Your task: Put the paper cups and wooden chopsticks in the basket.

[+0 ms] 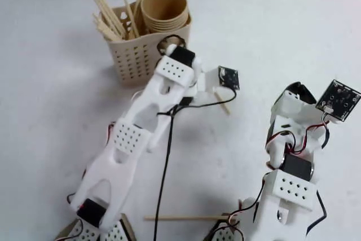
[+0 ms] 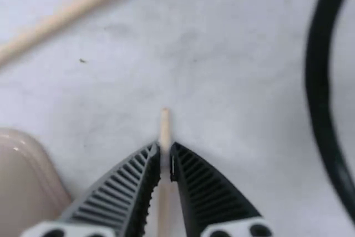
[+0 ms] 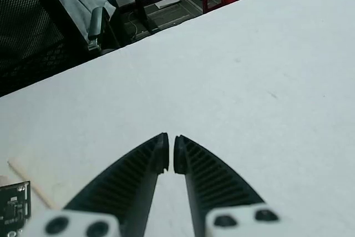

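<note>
Left jaws around chopstick (image 2: 164, 127), white table (image 2: 233, 48)

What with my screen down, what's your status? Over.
Left end effector shut on chopstick, beside basket. Right end effector shut, empty. Loose chopstick on table. Cable close by.

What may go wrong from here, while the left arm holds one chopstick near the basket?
1. The left end effector pinches the chopstick with just its fingertips, so it might twist or slip out.
2. The basket is already crowded with cups and leaning chopsticks, so the new one may catch on them.
3. The black cable hangs beside the arm and may snag.
</note>
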Robot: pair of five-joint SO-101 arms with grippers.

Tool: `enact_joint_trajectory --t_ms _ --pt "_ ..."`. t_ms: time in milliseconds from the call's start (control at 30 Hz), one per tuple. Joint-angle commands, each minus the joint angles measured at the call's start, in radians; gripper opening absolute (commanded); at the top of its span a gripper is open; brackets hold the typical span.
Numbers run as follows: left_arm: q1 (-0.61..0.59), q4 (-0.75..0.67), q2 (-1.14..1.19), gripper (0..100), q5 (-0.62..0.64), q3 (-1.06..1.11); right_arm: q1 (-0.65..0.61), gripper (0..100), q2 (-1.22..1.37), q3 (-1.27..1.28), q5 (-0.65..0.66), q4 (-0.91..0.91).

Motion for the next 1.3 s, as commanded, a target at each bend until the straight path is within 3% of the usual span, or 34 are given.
enact_joint_trajectory --t_ms 0,200,367,733,1033,1267 --pt "0.036 0.035 -0.229 2 0.029 0.209 0.007 3.4 -0.019 -0.046 -0.003 -0.019" --pt "0.09 0.029 -0.549 2 0.034 0.522 0.008 3.4 -0.019 -0.046 -0.003 -0.019" --pt "0.093 0.029 -0.803 2 0.104 0.591 0.008 3.4 -0.019 -0.046 -0.003 -0.019" --pt "0.041 -0.014 -1.214 2 0.299 0.411 0.007 3.4 -0.019 -0.046 -0.003 -0.019" --pt "-0.16 -0.259 -1.251 2 0.548 0.189 0.007 3.4 -0.019 -0.044 -0.003 -0.019" --pt "-0.234 -0.477 -1.251 2 0.758 0.161 0.007 3.4 -0.019 -0.043 -0.003 -0.019"
